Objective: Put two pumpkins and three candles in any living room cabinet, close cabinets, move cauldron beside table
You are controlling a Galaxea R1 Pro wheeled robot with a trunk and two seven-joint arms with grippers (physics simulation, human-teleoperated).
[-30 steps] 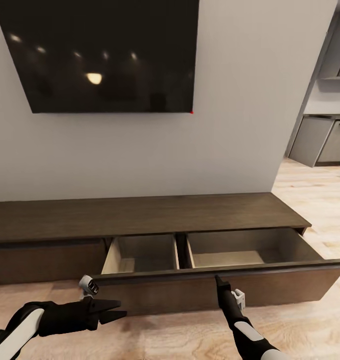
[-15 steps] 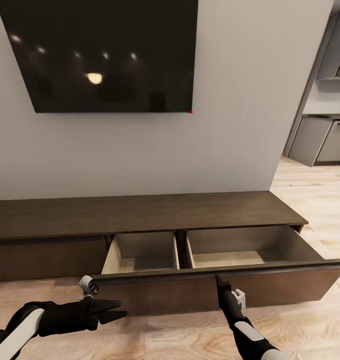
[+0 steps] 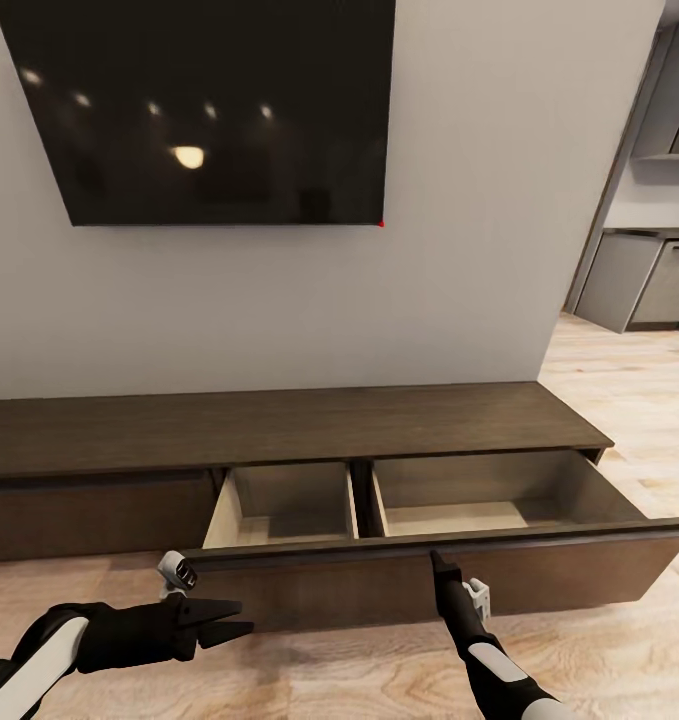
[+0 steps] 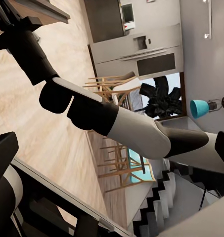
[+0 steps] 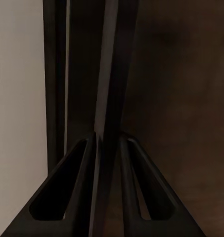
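Right end effector (image 3: 440, 562) is at the top edge of the pulled-out drawer front (image 3: 539, 580) of the cabinet (image 3: 279, 428). In the right wrist view its fingers (image 5: 87, 163) sit narrow, one each side of the thin edge of the front and pinching it: clamped on the drawer front.

Left end effector (image 3: 229, 618) hangs low in front of the cabinet, left of the open drawer, pointing sideways toward the right arm. Its two fingers are a narrow V, slightly apart at the tips, nothing between them, not touching the cabinet.

Cabinet: long low dark-brown unit against the grey wall, under a wall-mounted TV (image 3: 204, 105). The wide drawer is out; two pale beige compartments show behind the front, split by a dark divider, and both look bare. The drawer front further left is flush.

The left wrist view looks across at the right arm (image 4: 116, 123) over wood floor (image 4: 37, 123), with chairs and a staircase in the background.

Grey kitchen units (image 3: 644, 280) stand off to the right, past the wall.
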